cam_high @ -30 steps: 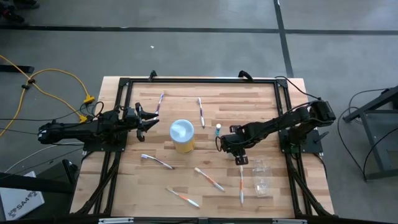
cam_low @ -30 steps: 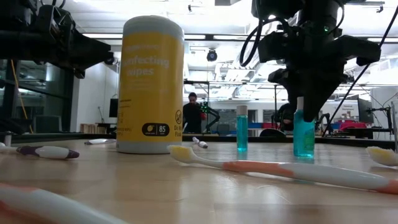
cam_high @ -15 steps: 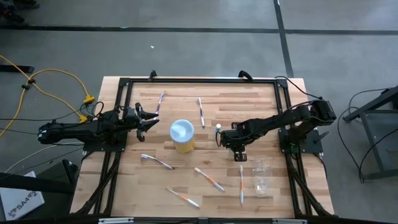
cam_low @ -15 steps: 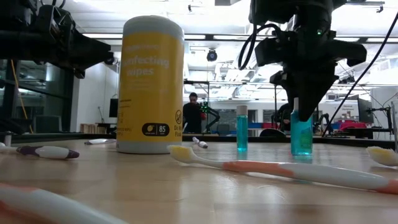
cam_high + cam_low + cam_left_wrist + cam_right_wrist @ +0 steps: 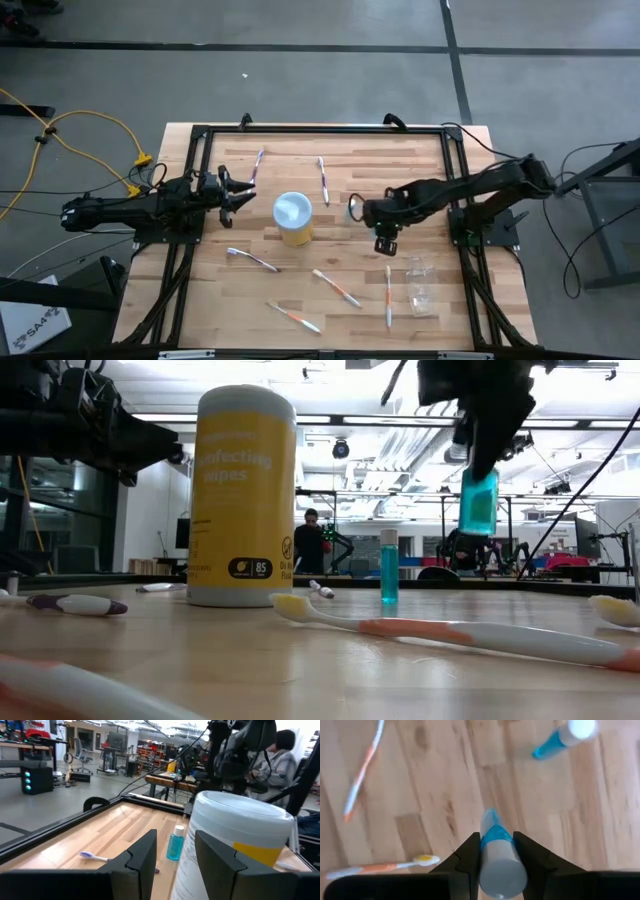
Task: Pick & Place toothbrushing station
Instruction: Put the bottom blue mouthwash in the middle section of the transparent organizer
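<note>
Toothbrushing station items lie scattered over the wooden counter (image 5: 430, 160). High view: right gripper (image 5: 381, 240) sits right of centre, above the boards; the bottle it carries cannot be made out here. A second teal bottle (image 5: 351, 206) stands just left of the arm. Clear holder cup (image 5: 419, 283) lies toward the right near edge, with an orange-handled toothbrush (image 5: 388, 296) just beside it. More toothbrushes: one (image 5: 336, 287) near centre, one (image 5: 294, 317) at the near edge, a white one (image 5: 252, 260) left of centre, and two at the far side (image 5: 258, 164) (image 5: 323, 180). Yellow wipes canister (image 5: 293, 219) stands mid-counter. Left gripper (image 5: 240, 194) waits at the left edge, fingers apart.

Low view: held teal bottle (image 5: 478, 502) hangs upright, clear of the counter, pinched at its top by the right gripper (image 5: 484, 460). Standing bottle (image 5: 389, 566) is on the counter, to the left of and below the held one. Orange-handled toothbrush (image 5: 450, 633) lies across the foreground. Wipes canister (image 5: 241, 495) at left.

Left wrist view: left gripper fingers (image 5: 141, 857) stand apart, holding nothing; wipes canister (image 5: 235, 845) is close ahead, teal bottle (image 5: 175, 843) upright beyond it. A person sits in the room beyond.

Right wrist view: right gripper fingers (image 5: 468, 857) are clamped on the held bottle (image 5: 497, 857). Second bottle (image 5: 562, 740) and two orange toothbrushes (image 5: 362, 770) (image 5: 385, 866) are on the counter below.
</note>
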Controlling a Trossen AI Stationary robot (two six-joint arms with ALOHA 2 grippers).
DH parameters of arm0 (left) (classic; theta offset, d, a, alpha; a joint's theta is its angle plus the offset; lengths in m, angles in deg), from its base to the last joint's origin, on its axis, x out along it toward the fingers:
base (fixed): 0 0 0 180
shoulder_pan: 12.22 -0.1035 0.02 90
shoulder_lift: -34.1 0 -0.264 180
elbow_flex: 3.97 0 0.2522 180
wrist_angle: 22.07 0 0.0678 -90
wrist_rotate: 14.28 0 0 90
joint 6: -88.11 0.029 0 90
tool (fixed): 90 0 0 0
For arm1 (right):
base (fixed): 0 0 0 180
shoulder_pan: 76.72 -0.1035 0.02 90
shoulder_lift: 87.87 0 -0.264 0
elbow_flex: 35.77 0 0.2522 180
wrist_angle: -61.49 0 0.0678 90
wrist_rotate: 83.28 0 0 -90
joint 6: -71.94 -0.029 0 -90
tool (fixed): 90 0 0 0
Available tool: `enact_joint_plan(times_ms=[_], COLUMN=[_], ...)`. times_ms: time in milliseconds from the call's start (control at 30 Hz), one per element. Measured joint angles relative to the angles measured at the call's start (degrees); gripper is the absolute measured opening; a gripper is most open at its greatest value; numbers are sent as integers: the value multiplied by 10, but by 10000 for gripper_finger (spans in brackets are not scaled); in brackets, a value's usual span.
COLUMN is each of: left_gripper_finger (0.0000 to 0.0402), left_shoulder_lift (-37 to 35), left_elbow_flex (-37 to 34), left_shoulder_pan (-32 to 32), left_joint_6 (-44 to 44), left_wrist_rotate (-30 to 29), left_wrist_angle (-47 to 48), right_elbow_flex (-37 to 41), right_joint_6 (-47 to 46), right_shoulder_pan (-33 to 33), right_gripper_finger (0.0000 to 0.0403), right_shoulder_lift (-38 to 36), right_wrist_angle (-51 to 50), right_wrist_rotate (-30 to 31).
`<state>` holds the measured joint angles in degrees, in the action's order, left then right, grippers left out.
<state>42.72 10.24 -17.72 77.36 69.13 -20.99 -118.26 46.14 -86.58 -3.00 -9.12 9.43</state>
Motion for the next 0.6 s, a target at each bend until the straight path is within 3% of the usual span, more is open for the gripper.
enact_joint_plan(times_ms=[400, 600], left_gripper_finger=[130, 130], left_shoulder_lift=[0, 0], left_elbow_flex=[0, 0], left_shoulder_pan=[0, 0], left_joint_6=[-3, -3], left_wrist_rotate=[20, 20], left_wrist_angle=[0, 10], right_elbow_flex=[0, 0], right_joint_6=[-323, -441], right_shoulder_pan=[-133, -196], right_gripper_finger=[86, 86], right_shoulder_lift=[-77, -79], right_wrist_angle=[-75, -125], right_wrist_rotate=[90, 87])
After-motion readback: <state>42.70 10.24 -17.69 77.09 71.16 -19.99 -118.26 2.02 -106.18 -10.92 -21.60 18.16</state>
